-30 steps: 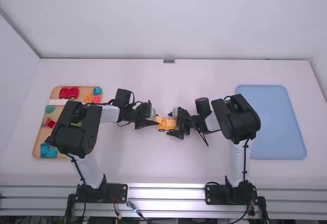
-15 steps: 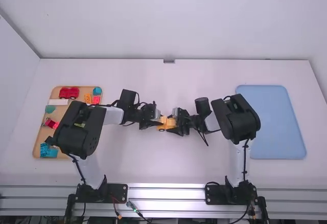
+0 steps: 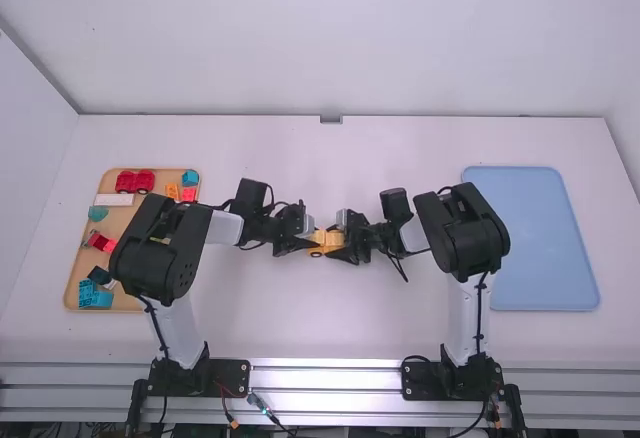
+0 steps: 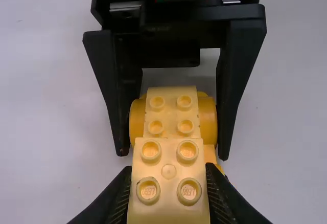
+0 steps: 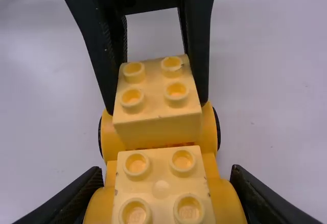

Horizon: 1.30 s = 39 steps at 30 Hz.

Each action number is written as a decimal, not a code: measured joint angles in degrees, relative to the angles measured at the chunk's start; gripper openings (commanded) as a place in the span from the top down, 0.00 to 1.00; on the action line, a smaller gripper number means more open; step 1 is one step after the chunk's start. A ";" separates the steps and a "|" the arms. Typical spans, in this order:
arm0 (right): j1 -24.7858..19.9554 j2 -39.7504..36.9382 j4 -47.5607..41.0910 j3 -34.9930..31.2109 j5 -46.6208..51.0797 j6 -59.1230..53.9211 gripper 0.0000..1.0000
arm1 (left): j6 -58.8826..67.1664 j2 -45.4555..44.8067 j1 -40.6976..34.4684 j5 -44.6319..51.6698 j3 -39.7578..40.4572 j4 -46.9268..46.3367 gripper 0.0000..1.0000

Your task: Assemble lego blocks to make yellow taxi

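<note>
The studded yellow taxi point(image 5: 159, 132) is upright, mid-table.

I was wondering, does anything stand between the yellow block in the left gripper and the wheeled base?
Nothing visible stands between the yellow block in the left gripper and the wheeled base. The right gripper holds the base's other end, right up against the left gripper. Whether the block is fully seated, I cannot tell.
</note>
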 measured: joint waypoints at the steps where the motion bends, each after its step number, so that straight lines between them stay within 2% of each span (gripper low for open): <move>1: 0.00 0.00 -0.02 0.00 0.00 0.02 0.38 | -0.07 0.00 -0.07 0.00 -0.13 0.15 0.75; 14: 0.15 0.00 -0.11 0.00 -0.04 -0.13 0.38 | -0.09 0.00 -0.57 -0.22 -0.70 0.85 0.71; 15: 0.15 0.00 -0.11 0.00 -0.07 -0.13 0.38 | -0.07 0.00 -0.63 -0.24 -0.68 0.85 0.61; 16: 0.15 0.00 -0.13 0.00 -0.07 -0.15 0.38 | 0.07 0.02 -0.66 -0.28 -0.70 0.87 0.54; 17: 0.15 0.00 -0.04 0.00 -0.02 -0.11 0.38 | 0.02 0.02 -0.70 -0.20 -0.70 0.85 0.41; 19: 0.15 -0.02 -0.07 0.00 0.00 -0.11 0.38 | -0.11 0.00 -1.01 -0.22 -0.81 0.68 0.24; 24: 0.66 0.00 -0.02 0.00 0.04 -0.11 0.38 | -0.33 0.00 -1.09 -0.20 -1.11 1.81 0.13; 31: 0.90 0.00 0.00 0.00 0.15 -0.11 0.38 | -4.39 -0.52 -1.11 -0.70 -0.76 -2.10 0.13; 35: 0.90 0.00 0.02 0.00 0.15 -0.11 0.38 | -5.22 -4.61 -1.09 -1.09 -0.48 -4.33 0.14; 37: 0.90 0.00 0.00 0.00 0.13 -0.09 0.38 | -5.70 -7.15 -1.09 -1.29 -0.15 -4.39 0.19; 39: 0.90 0.00 0.02 0.00 0.13 -0.09 0.38 | -5.95 -8.55 -1.11 -1.55 0.20 -4.66 0.33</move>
